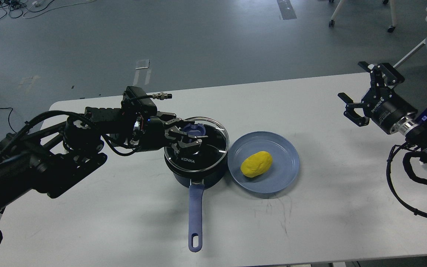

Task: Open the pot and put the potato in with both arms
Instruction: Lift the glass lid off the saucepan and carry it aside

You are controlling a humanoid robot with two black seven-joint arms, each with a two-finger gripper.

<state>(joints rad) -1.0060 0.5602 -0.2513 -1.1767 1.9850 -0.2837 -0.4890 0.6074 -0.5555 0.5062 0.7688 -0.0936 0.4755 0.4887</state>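
The left end effector (188,139), fingers closed around the glass lid's blue knob (193,129) over the navy saucepan (198,174), should stay clenched and keep lifting.

Surface: white table (124,207)
Landmark: lidded navy saucepan (198,174), centre
Just right of saucepan: blue plate (280,178), touching it

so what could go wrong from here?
1. The left tool sits at the knob of the glass lid; a shallow grip could let it slip on lifting.
2. The blue plate touches the pot; nudging either may roll the potato.
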